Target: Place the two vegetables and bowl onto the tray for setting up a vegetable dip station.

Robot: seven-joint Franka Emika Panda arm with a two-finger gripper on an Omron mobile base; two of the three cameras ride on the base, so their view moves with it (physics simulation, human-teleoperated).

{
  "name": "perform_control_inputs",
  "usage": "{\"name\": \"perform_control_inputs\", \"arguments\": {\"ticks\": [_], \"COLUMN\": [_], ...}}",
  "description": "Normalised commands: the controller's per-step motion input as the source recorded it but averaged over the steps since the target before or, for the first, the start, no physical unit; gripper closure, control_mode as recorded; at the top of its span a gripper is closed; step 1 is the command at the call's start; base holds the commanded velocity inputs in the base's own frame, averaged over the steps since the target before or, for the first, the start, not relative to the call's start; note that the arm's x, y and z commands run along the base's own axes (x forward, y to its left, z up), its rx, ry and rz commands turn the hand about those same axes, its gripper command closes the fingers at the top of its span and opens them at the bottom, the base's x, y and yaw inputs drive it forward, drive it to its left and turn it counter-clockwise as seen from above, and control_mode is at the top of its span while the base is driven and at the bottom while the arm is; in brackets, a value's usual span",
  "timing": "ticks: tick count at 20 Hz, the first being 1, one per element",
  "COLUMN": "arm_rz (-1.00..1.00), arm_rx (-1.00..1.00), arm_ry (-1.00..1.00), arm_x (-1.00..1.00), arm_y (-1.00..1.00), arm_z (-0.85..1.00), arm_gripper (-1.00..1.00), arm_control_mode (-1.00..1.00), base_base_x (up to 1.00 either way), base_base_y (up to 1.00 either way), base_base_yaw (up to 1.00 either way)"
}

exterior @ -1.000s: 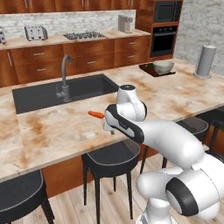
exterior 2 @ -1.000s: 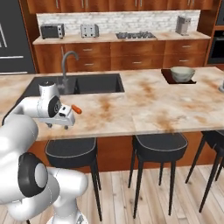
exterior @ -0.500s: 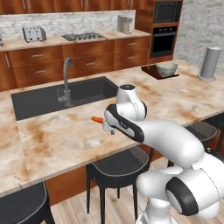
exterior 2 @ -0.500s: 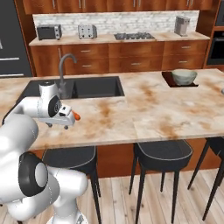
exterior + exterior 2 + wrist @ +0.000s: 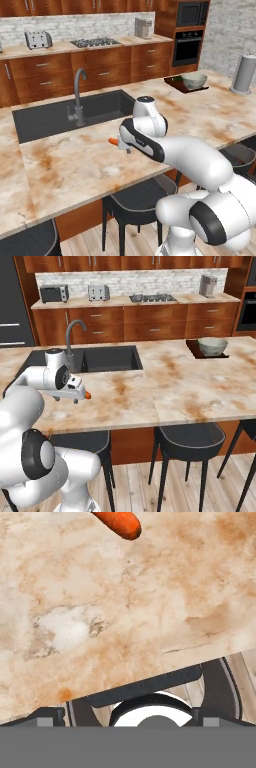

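We are on the approach to the small tapered orange carrot (image 5: 116,522), which lies on the marbled counter (image 5: 75,165) near the sink. The gripper (image 5: 75,398) hangs released, empty. Next we lower, straddle it, close. The dark wooden tray (image 5: 192,349) with pale bowl (image 5: 212,346) stands well apart.

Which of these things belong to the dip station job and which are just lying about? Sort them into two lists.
Belongs to the job:
- carrot, on the marble counter by the hand
- bowl, already on the tray
- tray, at the counter's far end

Just lying about:
- faucet and sink
- grey cylinder
- toaster
- stool
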Motion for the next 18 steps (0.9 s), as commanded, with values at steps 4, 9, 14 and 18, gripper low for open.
{"name": "perform_control_inputs", "arguments": {"ticks": [4, 9, 14, 18], "arm_rz": [0.0, 0.0, 0.0, 0.0], "arm_rx": [0.0, 0.0, 0.0, 0.0], "arm_ry": [0.0, 0.0, 0.0, 0.0], "arm_x": [0.0, 0.0, 0.0, 0.0], "arm_y": [0.0, 0.0, 0.0, 0.0], "arm_z": [0.0, 0.0, 0.0, 0.0], "arm_gripper": [-1.0, -1.0, -1.0, -1.0], "arm_control_mode": [1.0, 1.0, 1.0, 1.0], "base_base_x": [0.36, 0.31, 0.06, 0.0], "base_base_y": [0.32, 0.28, 0.06, 0.0], "base_base_yaw": [0.0, 0.0, -0.02, 0.0]}}
